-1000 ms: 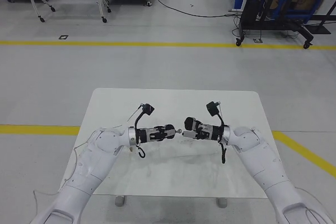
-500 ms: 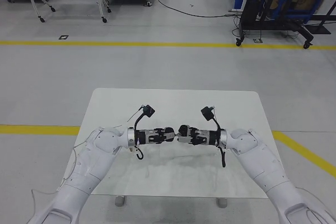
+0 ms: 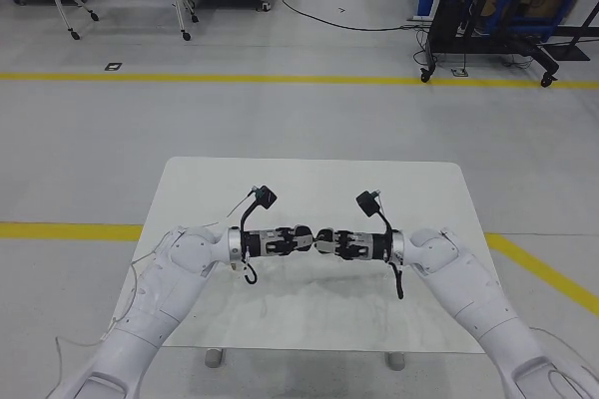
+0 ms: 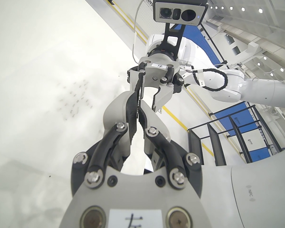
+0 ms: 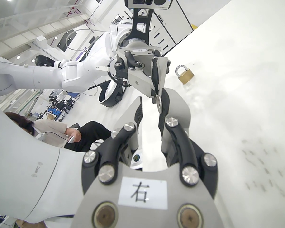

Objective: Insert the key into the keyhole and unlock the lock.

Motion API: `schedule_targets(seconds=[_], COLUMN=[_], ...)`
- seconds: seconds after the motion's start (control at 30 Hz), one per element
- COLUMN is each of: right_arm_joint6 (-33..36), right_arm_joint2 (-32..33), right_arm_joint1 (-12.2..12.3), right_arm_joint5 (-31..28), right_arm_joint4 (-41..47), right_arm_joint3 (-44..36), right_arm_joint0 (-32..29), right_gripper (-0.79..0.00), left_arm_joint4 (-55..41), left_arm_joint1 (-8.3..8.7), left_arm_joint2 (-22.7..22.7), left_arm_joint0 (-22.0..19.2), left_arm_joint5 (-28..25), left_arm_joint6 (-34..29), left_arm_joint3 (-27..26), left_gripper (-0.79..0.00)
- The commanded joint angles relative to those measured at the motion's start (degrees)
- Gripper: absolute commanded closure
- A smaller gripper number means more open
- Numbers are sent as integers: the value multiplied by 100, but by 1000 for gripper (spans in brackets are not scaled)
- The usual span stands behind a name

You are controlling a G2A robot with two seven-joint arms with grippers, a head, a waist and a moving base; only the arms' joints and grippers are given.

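Observation:
My left gripper [image 4: 137, 105] is shut on a thin silver key [image 4: 139, 97], held in the air above the white table [image 3: 280, 180]. Facing it tip to tip is my right gripper [image 5: 153, 98], open, with the key's round head [image 5: 159, 102] between its fingers, close against one pad [image 5: 165, 106]. A brass padlock [image 5: 185, 75] with a steel shackle lies flat on the table beyond the left gripper [image 5: 156, 88]. In the top view both grippers [image 3: 315, 240] meet over the middle of the table. The left wrist view shows the right gripper [image 4: 147, 98] with its jaws apart.
Faint scuff marks [image 4: 73, 100] dot the tabletop under the grippers. The table's side edges lie under both arms. A yellow floor line [image 3: 280, 78] runs behind the table.
The right arm has moved left and rolled its wrist, bringing its open fingers around the key's head. The left arm has kept almost still with the key.

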Motion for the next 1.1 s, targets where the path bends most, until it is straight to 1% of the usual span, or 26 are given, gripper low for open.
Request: schedule_targets(seconds=[0.0,0.07,0.27,0.37,0.43,0.47,0.5,0.77,0.8,0.83,0.97,1.07], right_arm_joint6=[-11,-24,-42,-54,-65,-76,-80,-159,-171,-182,-216,-283], right_arm_joint2=[-34,-74,-155,-198,-227,-240,-252,-357,-353,-349,-323,-296], right_arm_joint1=[17,41,90,107,117,120,121,149,152,157,173,175], right_arm_joint5=[-10,-24,-42,-53,-65,-76,-80,-159,-170,-182,-199,-211], right_arm_joint4=[30,74,194,258,296,320,331,331,347,369,447,502], right_arm_joint3=[17,45,109,128,140,145,143,167,173,184,291,371], right_arm_joint0=[21,45,97,118,130,136,141,207,207,208,217,229], right_gripper=[-185,-191,-163,-135,-105,-34,0,0,0,0,0,0], left_arm_joint4=[3,1,-5,-5,-3,2,2,51,53,68,62,62], left_arm_joint1=[8,18,42,54,62,66,69,89,89,90,87,87], left_arm_joint2=[5,12,36,51,61,64,66,69,68,66,45,45], left_arm_joint0=[7,12,24,31,32,32,33,35,36,34,-6,-6], left_arm_joint5=[-4,4,-6,0,3,5,6,90,103,161,338,338], left_arm_joint6=[14,24,43,47,45,48,51,270,300,342,536,536], left_arm_joint3=[-13,-31,-79,-100,-112,-116,-119,-123,-123,-105,-40,-40], left_gripper=[0,0,0,0,0,0,0,0,-89,-785,-785,-785])
